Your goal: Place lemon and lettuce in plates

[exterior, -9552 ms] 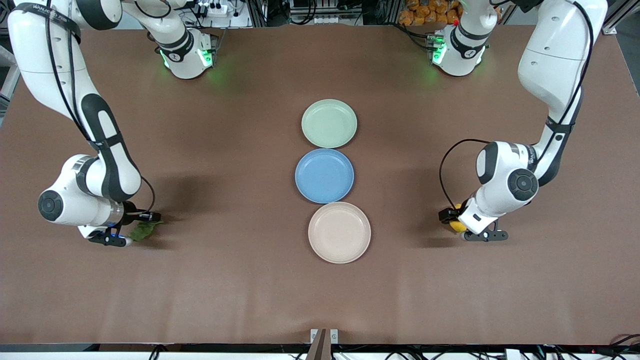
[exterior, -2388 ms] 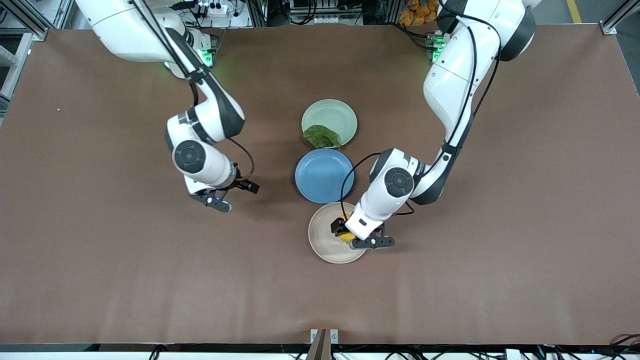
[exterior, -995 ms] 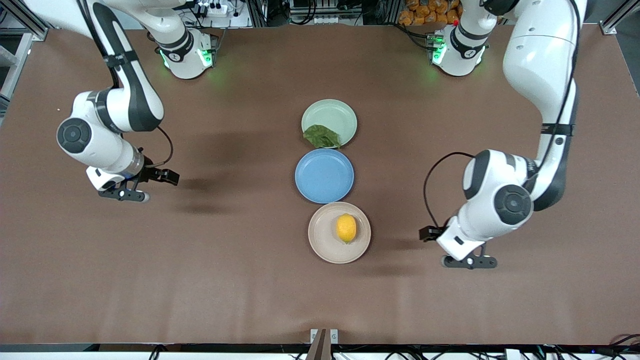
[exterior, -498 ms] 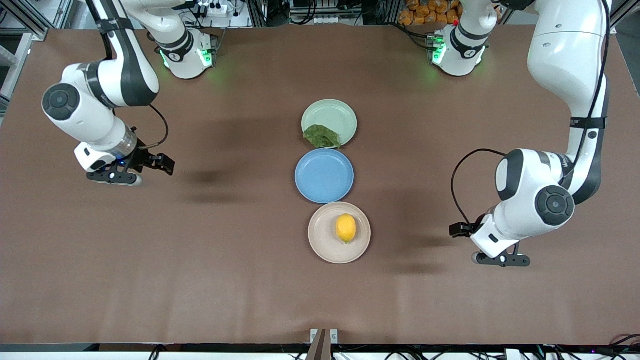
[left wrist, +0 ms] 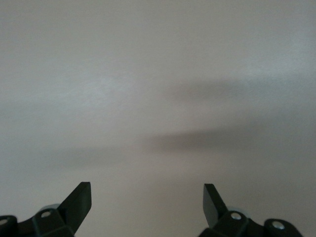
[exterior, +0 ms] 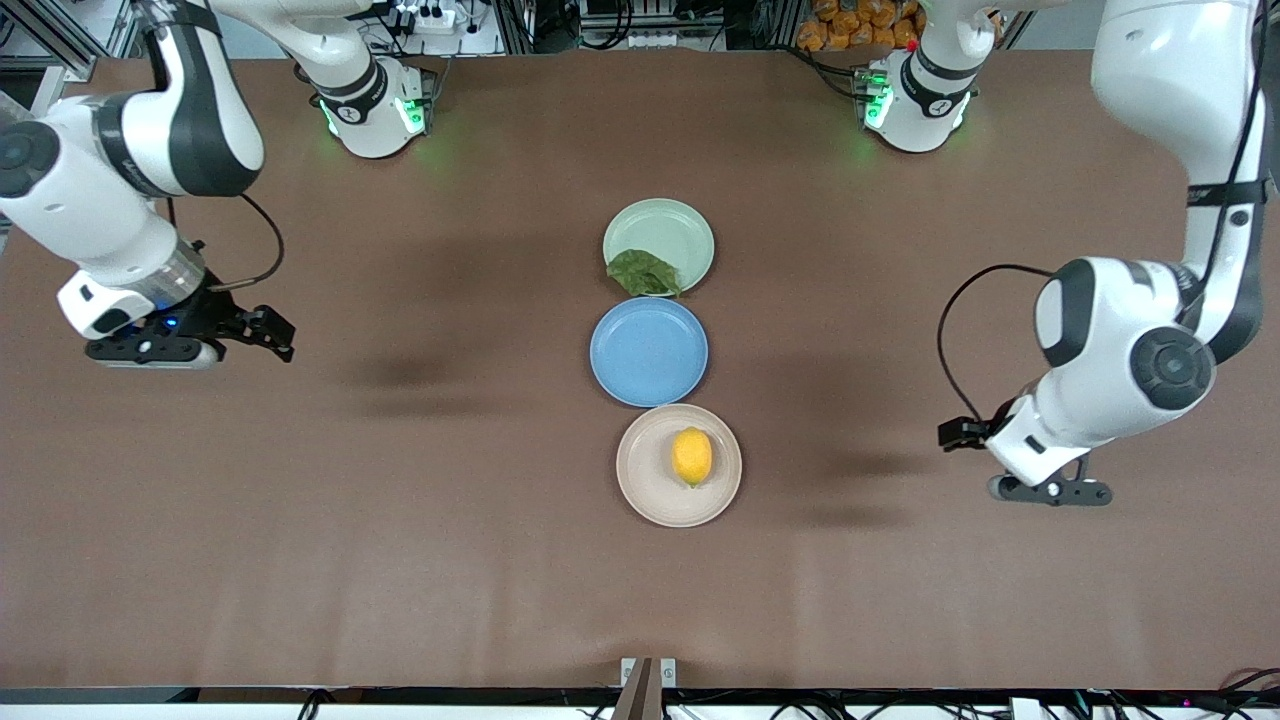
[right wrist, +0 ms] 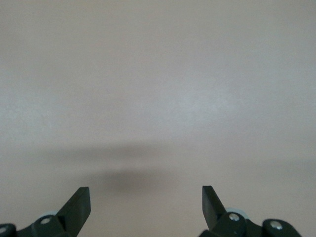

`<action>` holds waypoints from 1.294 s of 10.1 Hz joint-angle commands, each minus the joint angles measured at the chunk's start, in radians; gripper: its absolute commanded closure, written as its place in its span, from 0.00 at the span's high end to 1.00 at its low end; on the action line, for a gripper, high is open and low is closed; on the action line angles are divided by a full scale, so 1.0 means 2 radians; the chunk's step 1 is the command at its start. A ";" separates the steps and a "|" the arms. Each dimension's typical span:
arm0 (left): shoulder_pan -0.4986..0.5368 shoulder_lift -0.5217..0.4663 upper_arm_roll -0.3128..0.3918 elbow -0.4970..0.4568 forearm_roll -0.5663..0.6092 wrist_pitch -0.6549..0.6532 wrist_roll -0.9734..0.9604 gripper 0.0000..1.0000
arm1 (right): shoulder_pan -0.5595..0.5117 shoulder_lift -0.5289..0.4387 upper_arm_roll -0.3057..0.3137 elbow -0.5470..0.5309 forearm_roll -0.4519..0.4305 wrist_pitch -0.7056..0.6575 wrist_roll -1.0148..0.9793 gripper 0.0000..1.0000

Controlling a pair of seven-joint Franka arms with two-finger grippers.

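Both arms have pulled outward: the left gripper (exterior: 1050,492) and right gripper (exterior: 150,352) hang empty, jaws wide, over bare table (exterior: 400,560) at their own ends. Lemon (exterior: 692,456) lies in the beige plate (exterior: 640,490), lettuce (exterior: 643,273) in the green plate (exterior: 670,230); nothing seems left to do.

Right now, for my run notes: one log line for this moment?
lemon on beige plate | lettuce on green plate | left gripper open, empty | right gripper open, empty

Lettuce (exterior: 643,272) now in mint plate (exterior: 680,232), lemon (exterior: 692,456) in beige plate (exterior: 650,490). Both grippers, left (exterior: 1050,492) and right (exterior: 150,352), withdrawn empty toward table ends.
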 commanded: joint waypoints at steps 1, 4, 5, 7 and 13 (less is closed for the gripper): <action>0.015 -0.069 -0.002 -0.054 0.010 -0.004 0.006 1.00 | -0.005 -0.001 0.002 0.074 -0.006 -0.091 -0.007 1.00; 0.015 -0.115 -0.002 -0.054 0.010 -0.048 0.003 1.00 | -0.014 -0.001 -0.007 0.155 -0.006 -0.176 -0.042 1.00; 0.014 -0.130 -0.002 -0.052 0.010 -0.060 0.002 1.00 | -0.014 0.000 -0.009 0.181 -0.006 -0.199 -0.044 1.00; 0.015 -0.156 -0.004 -0.050 0.010 -0.088 0.005 1.00 | -0.014 0.000 -0.009 0.230 -0.002 -0.251 -0.042 1.00; 0.013 -0.162 -0.008 0.016 0.002 -0.172 0.005 1.00 | -0.013 0.000 -0.008 0.294 0.001 -0.334 -0.029 1.00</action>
